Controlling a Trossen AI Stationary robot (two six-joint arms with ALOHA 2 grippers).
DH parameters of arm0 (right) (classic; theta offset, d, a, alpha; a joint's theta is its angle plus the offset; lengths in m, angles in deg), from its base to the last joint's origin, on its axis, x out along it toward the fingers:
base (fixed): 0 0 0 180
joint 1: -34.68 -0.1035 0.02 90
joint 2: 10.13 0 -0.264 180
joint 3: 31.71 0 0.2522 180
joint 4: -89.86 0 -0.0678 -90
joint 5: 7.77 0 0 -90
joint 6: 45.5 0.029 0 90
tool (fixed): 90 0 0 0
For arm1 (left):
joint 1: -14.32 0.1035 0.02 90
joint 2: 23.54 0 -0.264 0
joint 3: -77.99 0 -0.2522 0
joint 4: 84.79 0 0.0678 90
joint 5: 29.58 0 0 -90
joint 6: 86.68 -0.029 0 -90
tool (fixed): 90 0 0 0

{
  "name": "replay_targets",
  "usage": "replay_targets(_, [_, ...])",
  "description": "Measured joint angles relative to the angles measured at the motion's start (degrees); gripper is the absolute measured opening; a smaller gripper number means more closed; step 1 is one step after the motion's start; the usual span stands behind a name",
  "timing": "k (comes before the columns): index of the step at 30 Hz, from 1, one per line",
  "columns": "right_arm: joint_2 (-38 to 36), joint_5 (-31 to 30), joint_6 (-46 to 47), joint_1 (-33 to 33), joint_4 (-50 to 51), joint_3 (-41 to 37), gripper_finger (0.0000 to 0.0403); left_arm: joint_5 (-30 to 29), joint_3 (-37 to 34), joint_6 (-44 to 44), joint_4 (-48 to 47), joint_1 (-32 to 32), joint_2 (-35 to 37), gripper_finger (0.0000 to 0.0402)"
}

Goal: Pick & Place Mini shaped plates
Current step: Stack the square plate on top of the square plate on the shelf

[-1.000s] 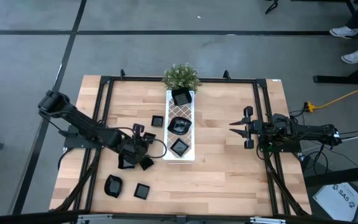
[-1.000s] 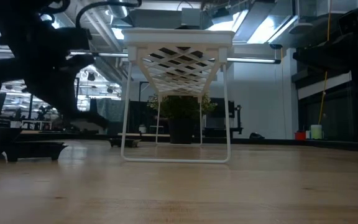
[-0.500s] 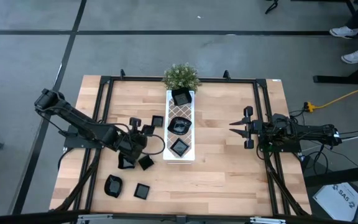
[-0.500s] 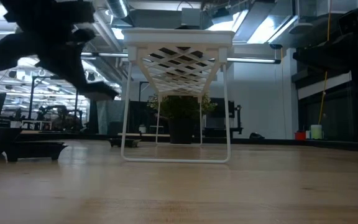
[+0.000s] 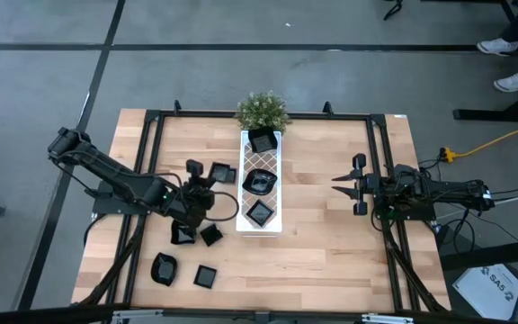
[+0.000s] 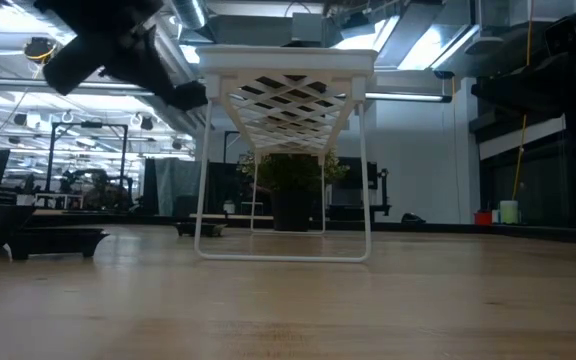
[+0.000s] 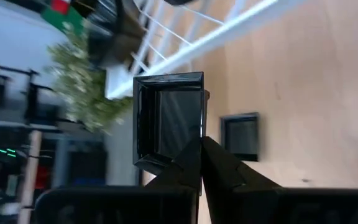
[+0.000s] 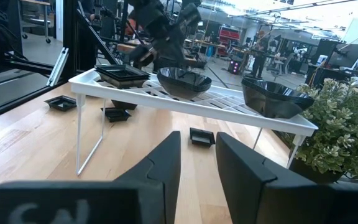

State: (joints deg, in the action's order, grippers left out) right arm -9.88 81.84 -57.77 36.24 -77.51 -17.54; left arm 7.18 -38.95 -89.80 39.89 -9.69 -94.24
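Left tool (image 7: 199,146) pinches the rim of a square black plate (image 7: 169,118), lifted left of centre, just beside the white tray (image 5: 261,220). Right tool (image 5: 349,183) waits right of centre, fingers partly apart, holding nothing. Three plates (image 5: 260,182) on tray, others (image 5: 205,275) on table (image 5: 331,243).

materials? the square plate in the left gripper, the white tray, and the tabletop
Square plate: glossy black, likely glazed ceramic or hard plastic; it mirrors light streaks. Cannot tell which.
White tray: thin white lattice on slim legs, probably coated metal wire or moulded plastic.
Tabletop: pale wood in jointed strips with visible grain, like butcher block, with a matte finish.
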Motion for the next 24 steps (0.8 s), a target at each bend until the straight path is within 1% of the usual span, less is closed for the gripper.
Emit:
replay_targets(3, [0.0,0.0,0.0,0.0,0.0,0.02,0.0102,-2.4,0.31,-4.12,2.0,0.0,0.0,0.0003])
replay_targets(8, [0.0,0.0,0.0,-0.02,-0.02,0.0,0.0102,-4.25,0.31,-11.75,7.41,0.0,0.0,0.0003])
replay_targets(18, [0.0,0.0,0.0,-0.02,-0.02,0.0,0.0102,-4.2,0.31,-30.2,23.01,0.0,0.0,0.0002])
replay_targets(24, [-0.01,0.0,0.01,-0.02,-0.02,0.02,0.0102,-1.99,0.31,-37.81,30.95,0.0,0.0,0.0003])
